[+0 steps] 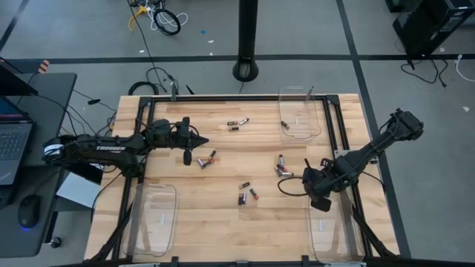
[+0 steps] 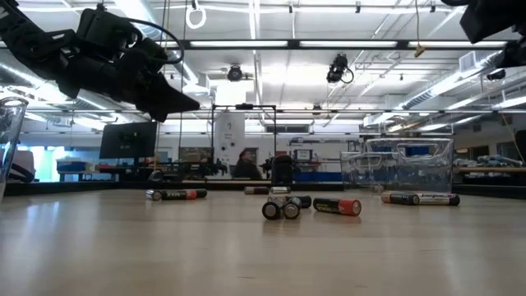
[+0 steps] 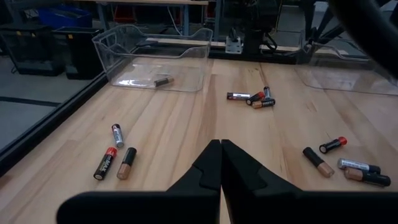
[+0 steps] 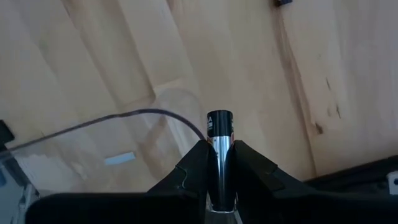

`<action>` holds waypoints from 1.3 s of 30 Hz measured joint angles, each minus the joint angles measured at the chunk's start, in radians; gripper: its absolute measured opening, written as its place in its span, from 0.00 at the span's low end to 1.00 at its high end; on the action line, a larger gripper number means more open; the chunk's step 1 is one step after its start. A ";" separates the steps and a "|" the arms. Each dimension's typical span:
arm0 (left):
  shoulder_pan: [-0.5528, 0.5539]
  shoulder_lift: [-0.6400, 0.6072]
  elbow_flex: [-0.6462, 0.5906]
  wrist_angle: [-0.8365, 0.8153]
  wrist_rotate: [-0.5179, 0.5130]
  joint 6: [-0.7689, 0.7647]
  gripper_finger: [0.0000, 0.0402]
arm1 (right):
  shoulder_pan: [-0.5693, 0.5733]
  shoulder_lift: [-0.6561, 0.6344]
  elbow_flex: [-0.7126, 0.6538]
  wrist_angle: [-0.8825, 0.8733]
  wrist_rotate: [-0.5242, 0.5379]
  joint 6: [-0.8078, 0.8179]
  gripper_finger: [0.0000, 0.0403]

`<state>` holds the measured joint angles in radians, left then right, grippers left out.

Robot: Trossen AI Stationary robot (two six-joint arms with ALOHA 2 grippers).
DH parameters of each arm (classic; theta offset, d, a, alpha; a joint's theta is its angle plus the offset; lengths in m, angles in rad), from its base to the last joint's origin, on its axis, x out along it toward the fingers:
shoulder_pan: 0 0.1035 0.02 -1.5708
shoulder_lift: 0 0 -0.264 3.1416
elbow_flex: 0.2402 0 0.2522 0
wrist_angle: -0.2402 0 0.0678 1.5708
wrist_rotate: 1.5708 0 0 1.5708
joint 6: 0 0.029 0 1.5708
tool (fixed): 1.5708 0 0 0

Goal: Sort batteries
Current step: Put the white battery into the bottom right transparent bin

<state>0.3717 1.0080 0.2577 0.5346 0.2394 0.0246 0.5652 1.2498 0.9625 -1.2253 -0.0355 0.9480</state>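
Silvery battery [image 4: 219, 134] with a black end sits pinched in the right gripper [image 4: 219, 163], above the near-right clear tray's [image 4: 93, 146] rim. Left gripper [image 3: 221, 163] hangs clenched and empty over the table's [image 1: 215, 222] left. Other batteries [image 1: 247, 194] lie scattered mid-table.

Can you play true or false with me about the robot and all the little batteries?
1. The right gripper is holding a battery. True.
2. The left gripper is wide open. False: its fingers are shut together, holding nothing.
3. One battery already lies inside the far clear tray. True.
4. All the batteries are in trays. False: many lie loose on the wooden table.
5. The right gripper hangs above a clear tray. True.
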 joint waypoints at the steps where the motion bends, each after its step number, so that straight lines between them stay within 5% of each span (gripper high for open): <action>1: 0.000 0.000 0.000 0.000 -0.001 0.000 0.03 | 0.002 -0.007 0.004 0.000 0.016 0.000 0.17; 9: 0.000 0.000 0.000 -0.006 -0.002 -0.002 0.03 | 0.009 -0.075 0.068 0.036 0.121 -0.007 0.17; 19: 0.000 0.000 0.000 -0.040 -0.037 0.032 0.03 | 0.135 -0.079 0.021 0.208 0.062 0.089 0.17; 27: 0.000 0.000 0.000 -0.040 -0.044 0.021 0.03 | 0.263 -0.079 -0.131 0.299 0.068 0.258 0.17; 39: 0.000 0.000 0.000 -0.040 -0.058 0.017 0.03 | 0.267 -0.080 -0.316 0.444 0.070 0.245 0.17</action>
<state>0.3718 1.0080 0.2581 0.4946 0.1811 0.0418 0.8325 1.1697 0.6470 -0.7813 0.0347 1.1928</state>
